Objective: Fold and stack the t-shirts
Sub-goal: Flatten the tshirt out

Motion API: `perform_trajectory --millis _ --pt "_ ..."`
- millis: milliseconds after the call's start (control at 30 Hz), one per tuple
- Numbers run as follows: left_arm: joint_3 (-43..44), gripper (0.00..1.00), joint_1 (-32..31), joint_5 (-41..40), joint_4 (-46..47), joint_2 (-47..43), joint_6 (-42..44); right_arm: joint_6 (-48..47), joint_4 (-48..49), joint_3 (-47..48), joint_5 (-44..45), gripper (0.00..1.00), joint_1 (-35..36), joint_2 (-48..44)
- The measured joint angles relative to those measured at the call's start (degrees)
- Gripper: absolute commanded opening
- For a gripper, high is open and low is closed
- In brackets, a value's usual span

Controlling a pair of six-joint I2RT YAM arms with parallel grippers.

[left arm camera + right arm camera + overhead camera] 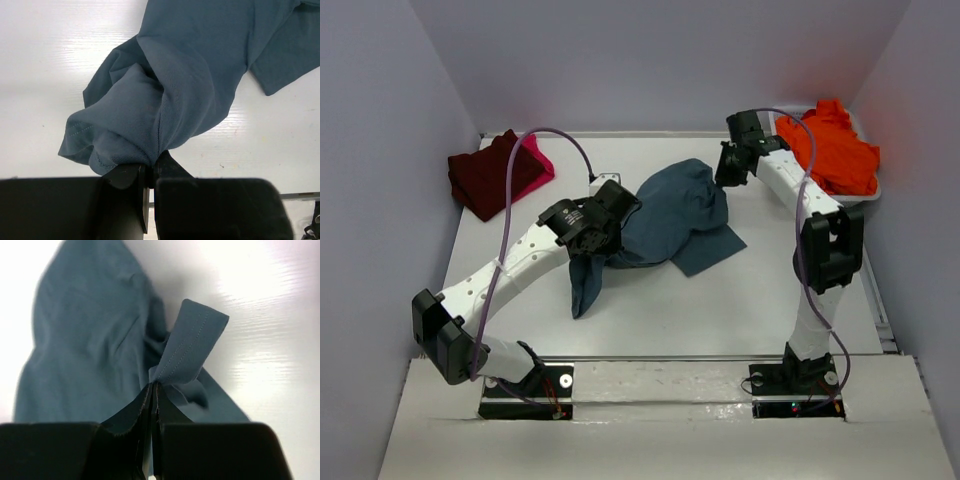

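On the table (pixel 770 300), the blue shirt (pixel 675 215) lies crumpled in the middle. One narrow end trails toward the near edge and a flat corner spreads to the right.

The left gripper (pixel 150 172) sits at the shirt's left side, its jaws closed on a bunched fold of the blue cloth. In the left wrist view the fabric puffs out just beyond the fingertips.

Farther back and to the right, the right gripper (pixel 154 390) is at the shirt's far right edge. Its jaws are pinched tight on a stitched hem (pixel 192 345), which stands up in a loop past the fingertips. Between the two grippers the cloth is humped up rather than flat.

At the far left, the maroon shirt (pixel 485 178) lies in a compact pile on the table. The pink shirt (pixel 540 162) is under it and shows along its right edge.

At the far right, the orange shirt (pixel 832 150) is heaped in the tub (pixel 870 192), just beyond the right gripper.
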Motion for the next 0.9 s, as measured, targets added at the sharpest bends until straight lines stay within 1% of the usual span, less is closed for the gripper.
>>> perform_trajectory --millis 300,700,900 --pt "-2.34 0.06 0.00 -1.60 1.20 -0.90 -0.63 0.00 -2.84 -1.73 -1.38 0.07 0.00 -15.87" --pt "-6.69 0.06 0.00 -3.91 1.81 -8.59 -2.54 0.04 -5.75 -8.63 -2.95 0.07 0.00 -32.74" --pt "-7.58 0.06 0.00 -6.03 1.64 -13.97 -3.61 0.00 -6.67 -8.44 -2.99 0.07 0.00 -41.38"
